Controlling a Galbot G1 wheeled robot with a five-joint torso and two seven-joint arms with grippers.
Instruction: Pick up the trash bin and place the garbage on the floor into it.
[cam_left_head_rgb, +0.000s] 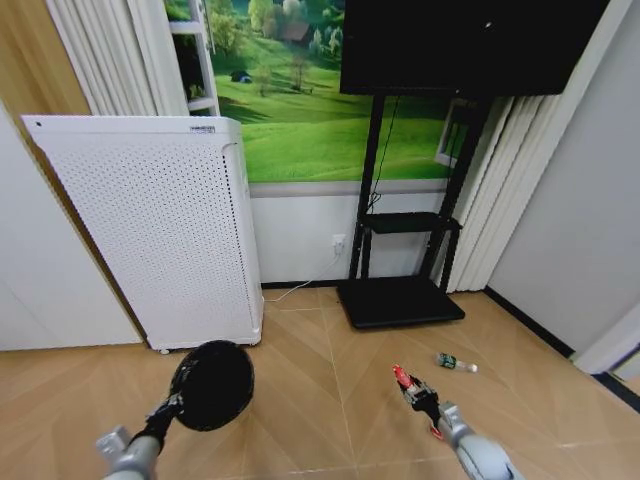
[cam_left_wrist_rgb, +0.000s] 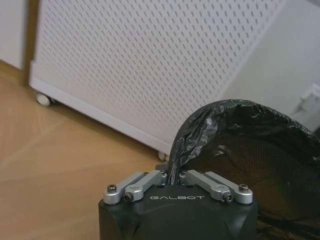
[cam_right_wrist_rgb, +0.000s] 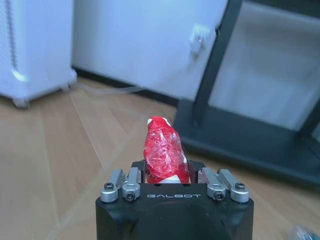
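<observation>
Aloft, left tool (cam_left_head_rgb: 178, 403) pinching trash bin (cam_left_head_rgb: 212, 384) rim, right tool (cam_left_head_rgb: 415, 388) clamping red wrapper (cam_right_wrist_rgb: 164, 156).

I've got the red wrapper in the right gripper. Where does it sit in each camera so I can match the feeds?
Head view: the red wrapper sticks out of the right gripper, lower right of centre, above the floor.
Right wrist view: the wrapper stands centred, clamped between the fingers.
Left wrist view: not in it; there the left gripper holds the trash bin by its rim.
Shared landmark: the white appliance.
</observation>
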